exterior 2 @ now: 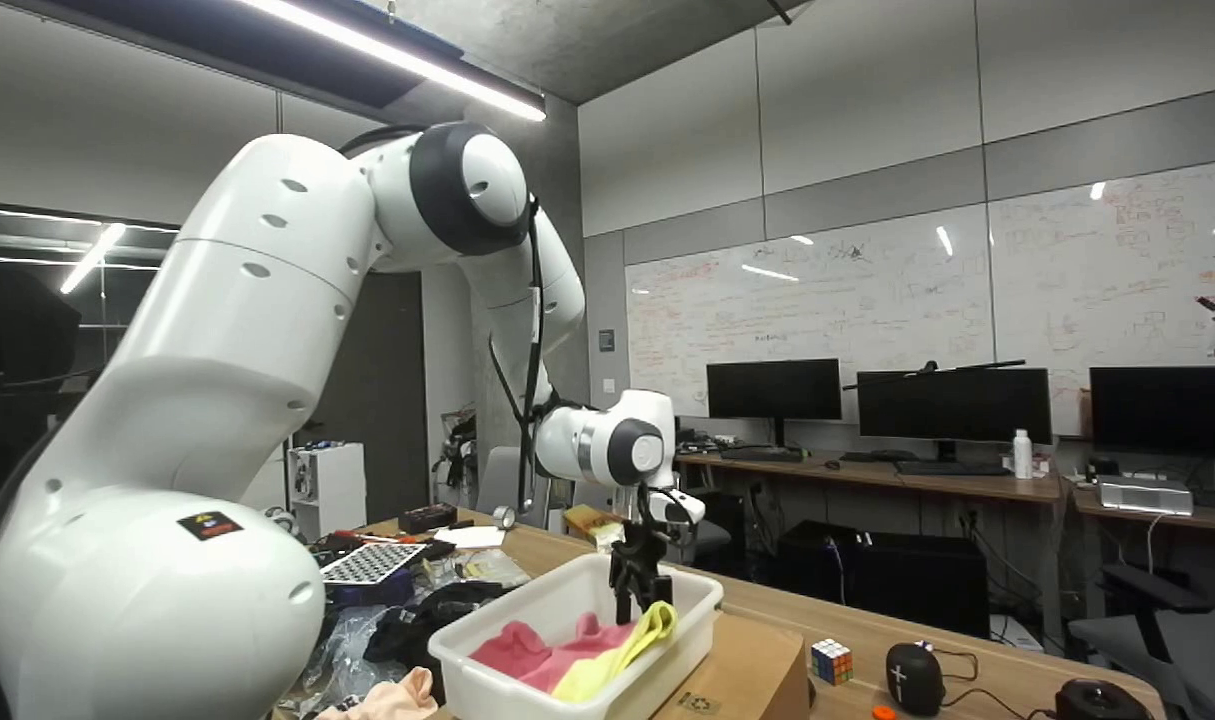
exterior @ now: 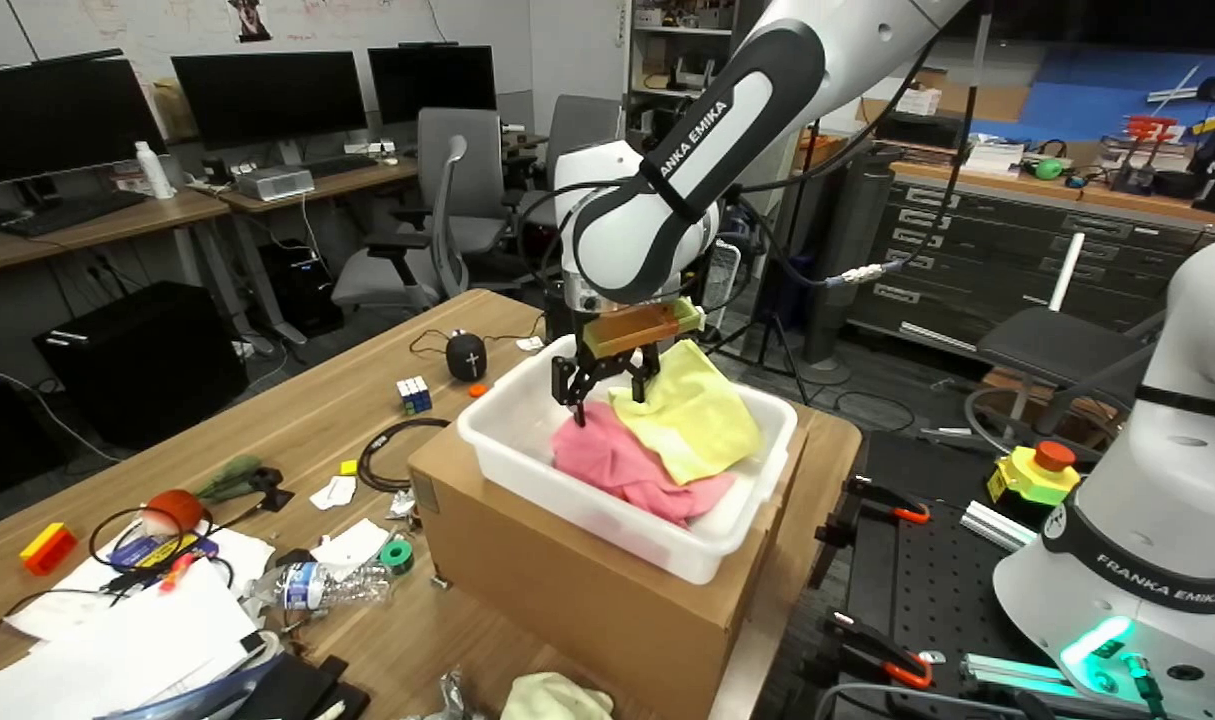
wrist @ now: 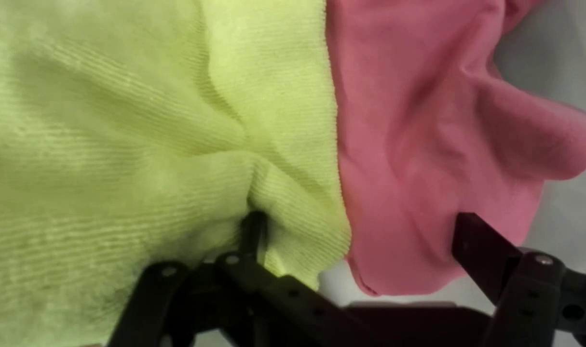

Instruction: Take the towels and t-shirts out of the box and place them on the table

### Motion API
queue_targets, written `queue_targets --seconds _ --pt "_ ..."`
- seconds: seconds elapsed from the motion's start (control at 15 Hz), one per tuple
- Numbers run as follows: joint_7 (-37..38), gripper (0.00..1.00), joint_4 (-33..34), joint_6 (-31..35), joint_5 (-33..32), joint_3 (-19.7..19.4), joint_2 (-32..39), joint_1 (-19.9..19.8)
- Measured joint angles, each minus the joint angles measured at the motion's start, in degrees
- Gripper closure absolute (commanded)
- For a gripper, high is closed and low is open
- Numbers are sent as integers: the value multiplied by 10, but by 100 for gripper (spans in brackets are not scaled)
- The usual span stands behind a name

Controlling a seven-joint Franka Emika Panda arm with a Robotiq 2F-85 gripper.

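Your gripper (wrist: 361, 219), spread wide, spans yellow towel (exterior: 695, 415) and pink cloth (exterior: 622, 462) in the white bin (exterior: 597, 512) near a corner of the table (exterior: 824, 450). Shift onto a deep yellow fold (leave the pink) before closing.

1. I'm remotely viewing a paneled wall (exterior 2: 867, 110) — a scribbled whiteboard (exterior 2: 857, 310) is spanning it.
2. Black monitors (exterior: 270, 100) are standing on wooden desks (exterior: 117, 223).
3. Gray chairs (exterior: 459, 165) are sitting on dark floor (exterior: 897, 370).
4. A tube light (exterior 2: 392, 57) is glowing — bright beneath the ceiling (exterior 2: 567, 50).

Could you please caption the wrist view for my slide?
Open tool straddling the edge where yellow towel overlaps pink cloth.
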Motion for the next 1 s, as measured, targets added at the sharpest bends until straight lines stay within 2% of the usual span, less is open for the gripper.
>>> queue_targets --seconds 0.33,0.4,0.47,1.0 --pt "0 0 0 -4 0 0 8 1" --pt "0 18 0 -6 0 0 8 1" --pt "0 27 0 -7 0 0 8 1" --pt "0 88 1 -12 1 0 8 1"
